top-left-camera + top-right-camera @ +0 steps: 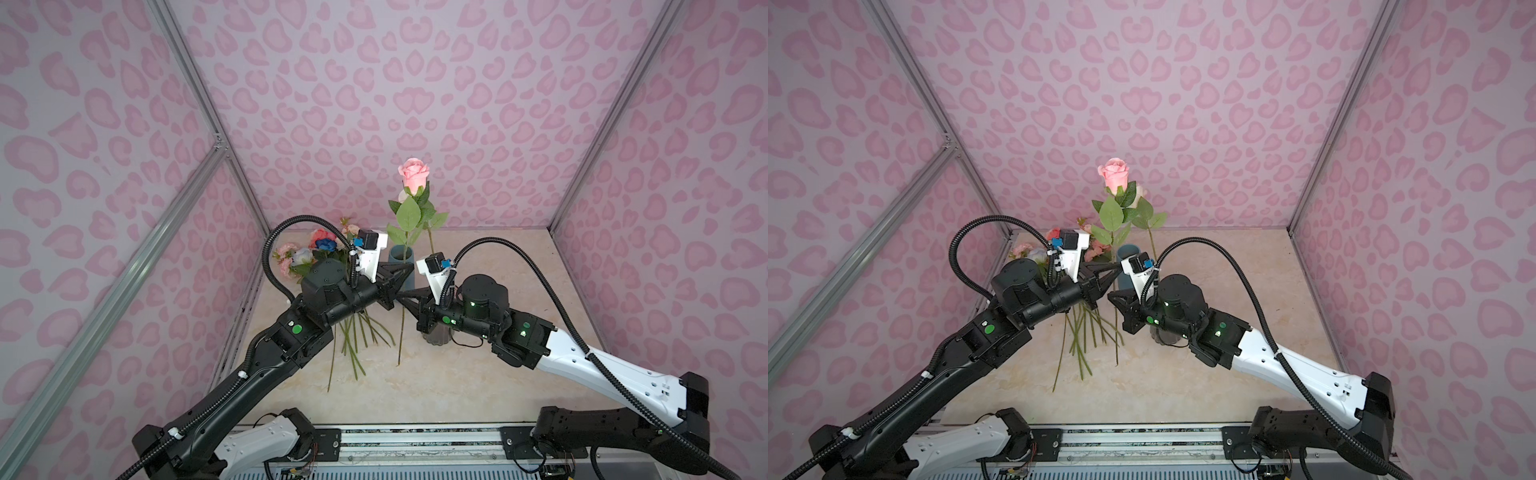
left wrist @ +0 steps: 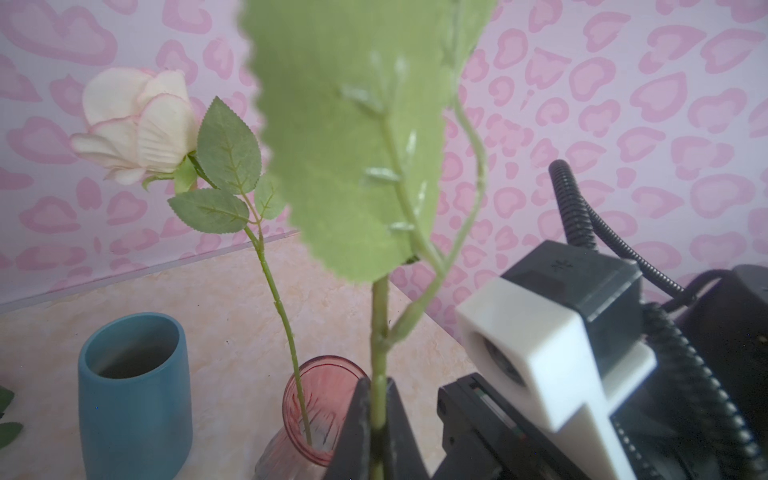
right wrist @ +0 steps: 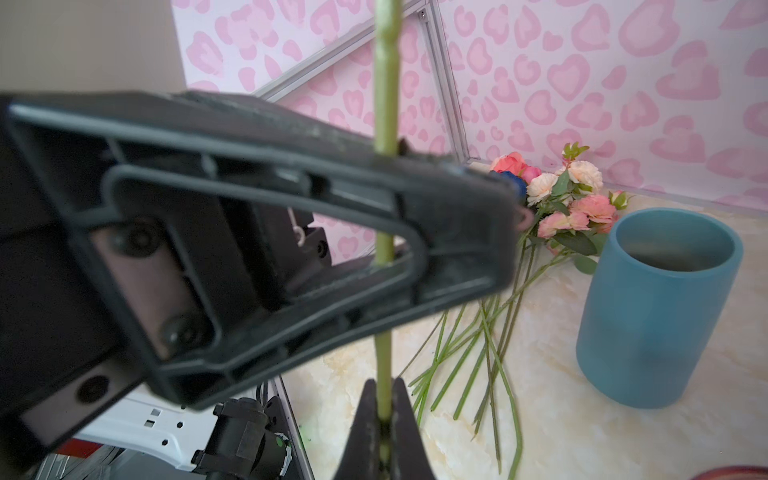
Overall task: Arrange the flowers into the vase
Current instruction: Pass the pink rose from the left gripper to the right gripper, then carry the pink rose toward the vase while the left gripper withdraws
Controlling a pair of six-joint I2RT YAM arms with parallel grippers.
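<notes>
Clamping pink rose (image 1: 413, 174) stem upright, both my jaws clenched on it: left gripper (image 1: 407, 272) above, right gripper (image 1: 402, 297) just below. Cream rose (image 2: 137, 124) stands in pink vase (image 2: 328, 386); remaining flowers (image 3: 590, 208) lie heaped on table (image 1: 478, 374).

You've got one pink rose (image 1: 412, 172) upright over the middle of the table (image 1: 478, 382), leafy stem vertical. Cream rose (image 2: 137, 124) leans in the pink glass vase (image 2: 324, 386). Blue vase (image 2: 133, 395) empty, toward rear edge. Other flowers (image 1: 321, 242) heaped at rear-left corner, stems fanned frontward.
</notes>
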